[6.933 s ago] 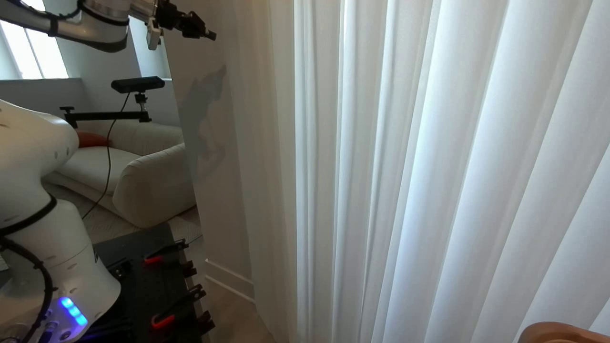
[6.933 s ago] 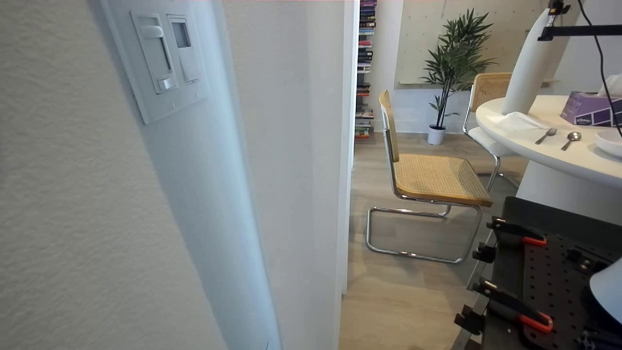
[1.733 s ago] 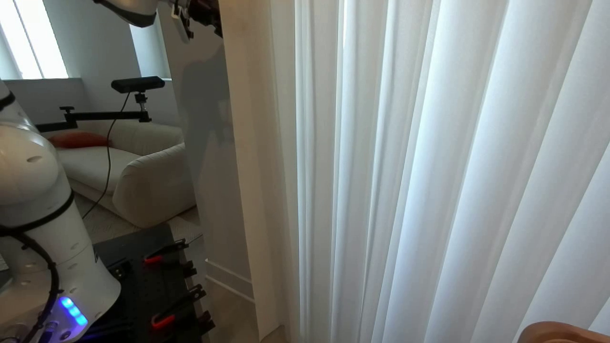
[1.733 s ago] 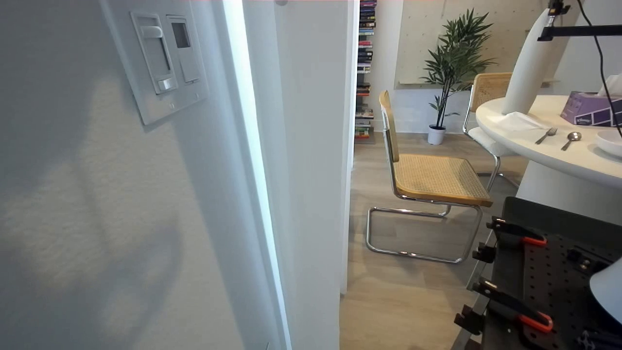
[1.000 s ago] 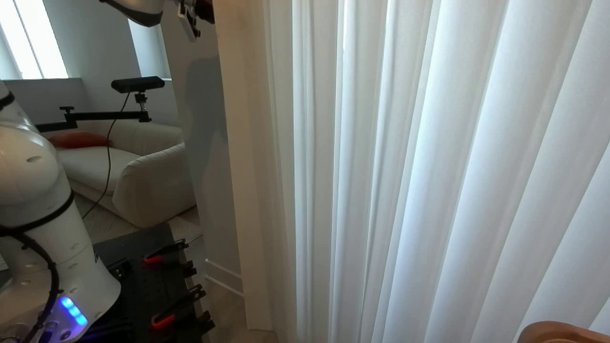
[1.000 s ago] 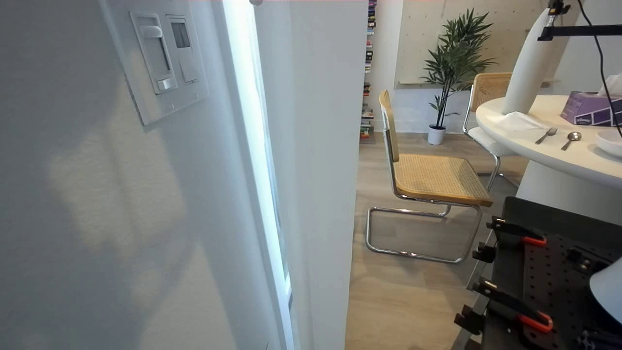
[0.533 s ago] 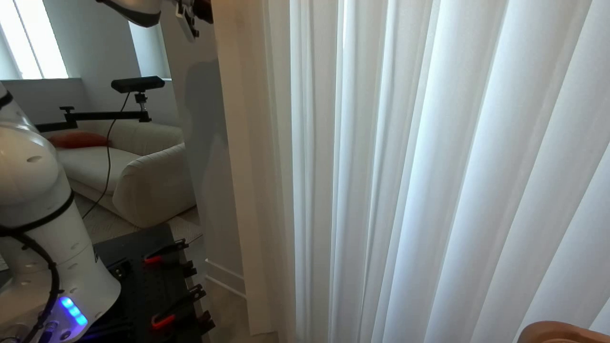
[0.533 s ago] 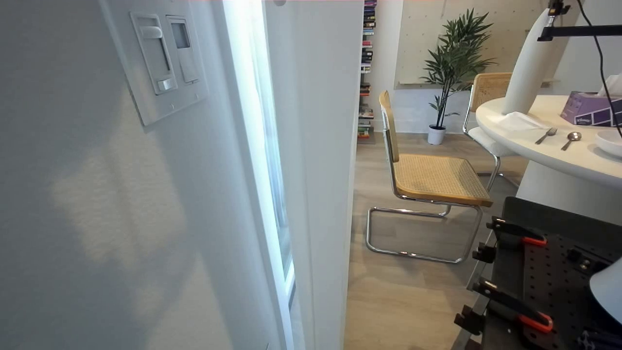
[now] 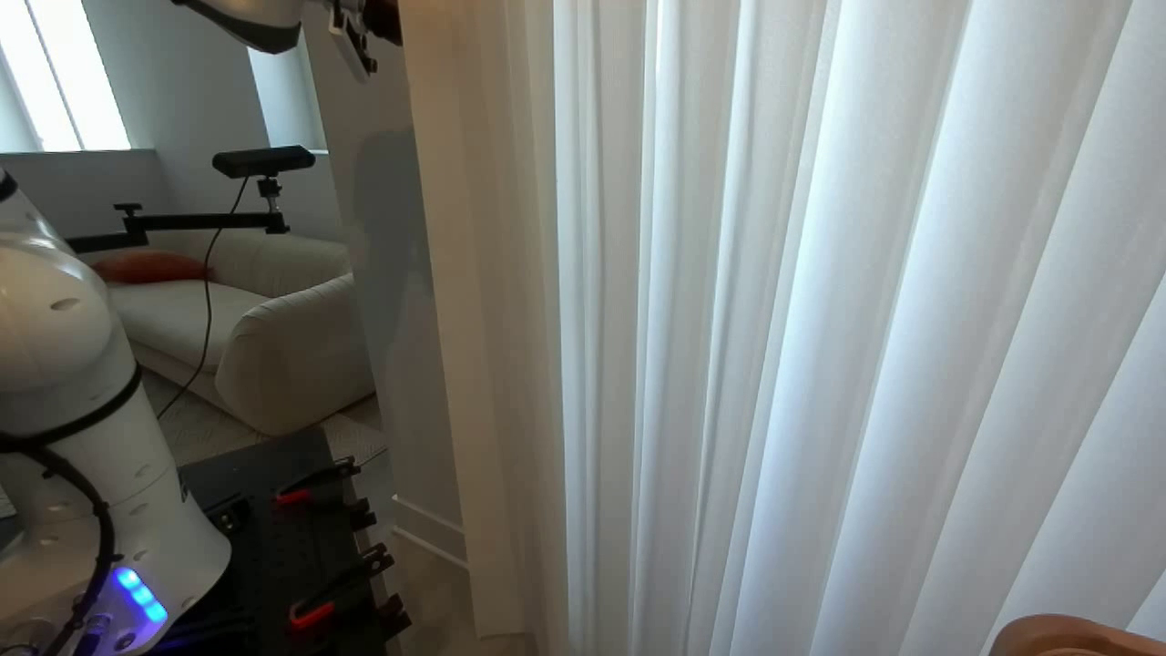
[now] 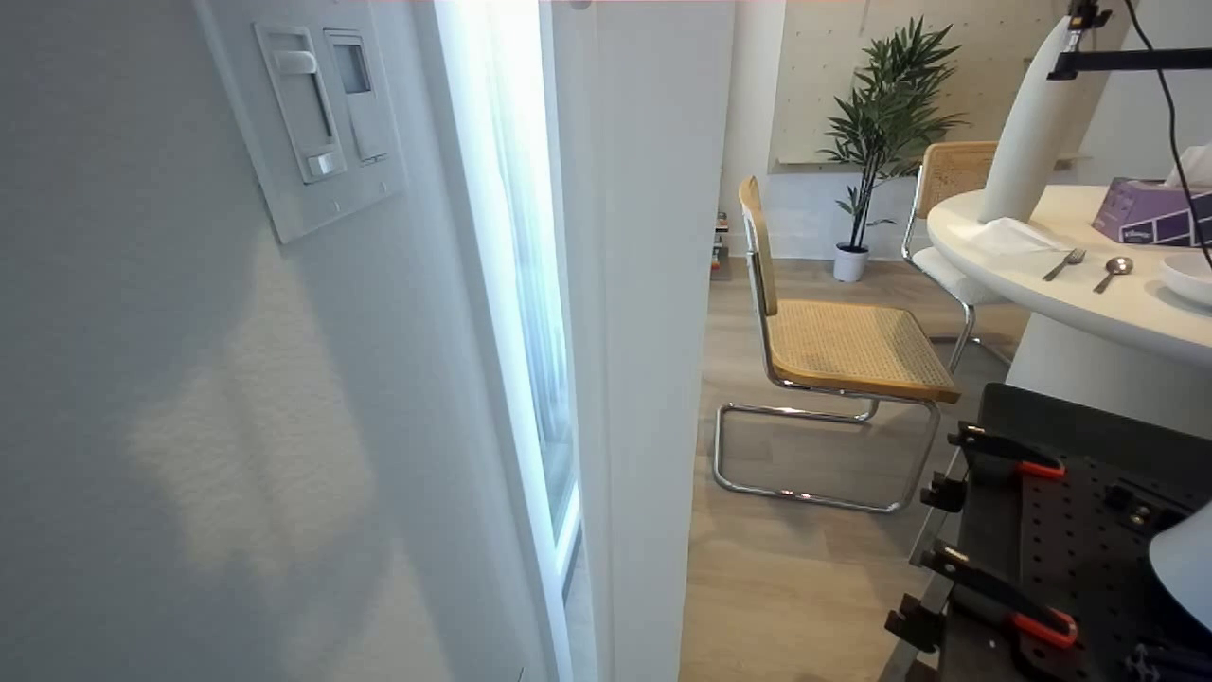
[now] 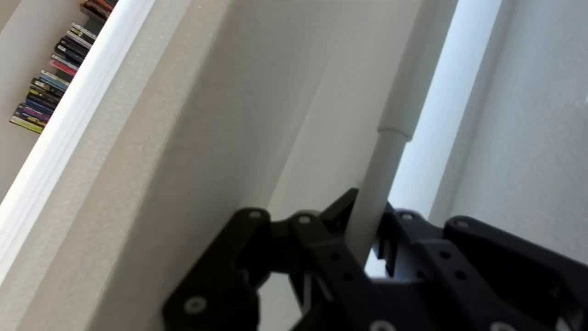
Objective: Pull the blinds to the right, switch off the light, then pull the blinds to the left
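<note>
We see the pincer clamped on the slim white wand, presumably because it offers an easy handle for drawing the blinds, which hang beside it, near the wall-mounted switch plate.

Site: a home, living and dining area. Basis: cream upholstered sofa with orange-red cushion in an exterior view; round white tabletop carrying metal fork, metal spoon and purple cardboard tissue box; chrome-framed tan cane chair; leafy green potted plant; tall white pleated fabric curtain; stacked multicoloured books, wrist view.
</note>
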### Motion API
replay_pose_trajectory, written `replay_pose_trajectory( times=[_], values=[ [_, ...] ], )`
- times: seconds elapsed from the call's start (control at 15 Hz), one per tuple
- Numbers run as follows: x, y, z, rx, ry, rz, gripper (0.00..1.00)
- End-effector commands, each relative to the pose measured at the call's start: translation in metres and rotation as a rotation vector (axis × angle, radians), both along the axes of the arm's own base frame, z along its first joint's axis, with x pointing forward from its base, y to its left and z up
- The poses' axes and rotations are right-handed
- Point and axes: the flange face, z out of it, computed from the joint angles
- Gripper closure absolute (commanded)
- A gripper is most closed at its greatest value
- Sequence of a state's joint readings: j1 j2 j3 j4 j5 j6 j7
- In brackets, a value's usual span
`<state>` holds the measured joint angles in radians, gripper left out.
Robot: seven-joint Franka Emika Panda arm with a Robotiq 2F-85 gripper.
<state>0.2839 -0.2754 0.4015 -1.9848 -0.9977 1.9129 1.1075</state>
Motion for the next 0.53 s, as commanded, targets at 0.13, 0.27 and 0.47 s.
replay_pose_trajectory(
  times=[0.13,0.27,0.47],
  values=[
    [0.014,-0.05,0.009,0.042,-0.029,-0.021,0.98],
    [0.029,-0.073,0.012,0.084,-0.024,-0.02,0.98],
    [0.055,-0.103,0.017,0.156,-0.022,-0.012,0.98]
  ],
)
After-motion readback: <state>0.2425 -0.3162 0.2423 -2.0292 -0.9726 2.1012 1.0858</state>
